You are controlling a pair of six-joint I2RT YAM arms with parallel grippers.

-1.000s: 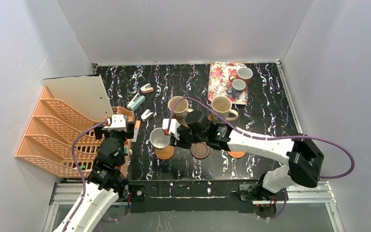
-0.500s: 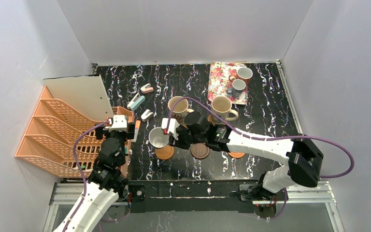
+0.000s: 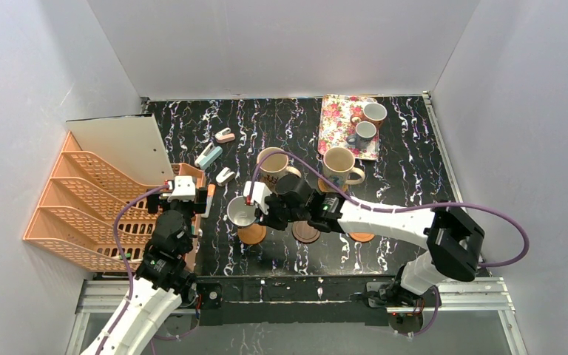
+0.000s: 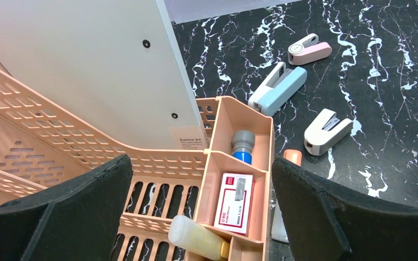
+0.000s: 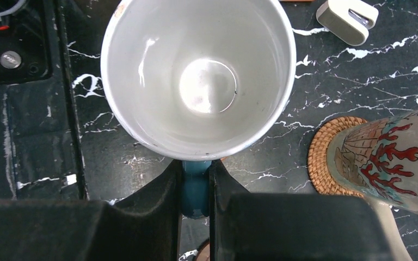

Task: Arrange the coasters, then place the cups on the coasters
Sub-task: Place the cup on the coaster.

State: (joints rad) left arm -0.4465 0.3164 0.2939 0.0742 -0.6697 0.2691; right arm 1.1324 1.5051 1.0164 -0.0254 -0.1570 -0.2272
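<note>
Right wrist view looks straight down into the small cup [image 5: 198, 76], upright, its blue handle [image 5: 196, 193] pinched between the fingers of the right end effector [image 5: 196, 182]. The jaws are drawn almost fully together on that handle and touch nothing else. From above, the cup sits over the far edge of the smooth orange coaster [image 3: 251, 237] near the front of the tabletop [image 5: 359, 81]. It looks raised rather than seated, though the gap beneath cannot be made out.

The step in hand seems to be setting this cup on that disc. Done well, the base should be brought over the coaster's middle first, then lowered slowly and level, since a cup gripped only by its handle can tip. Release should wait until the base sits flat. The beige mug [image 5: 381, 157] on its woven coaster [image 5: 318, 157] stands close by, so sideways drift is a risk.

The left end effector [image 4: 200, 179] gapes wide, holding nothing, over the desk organiser [image 4: 212, 157].
</note>
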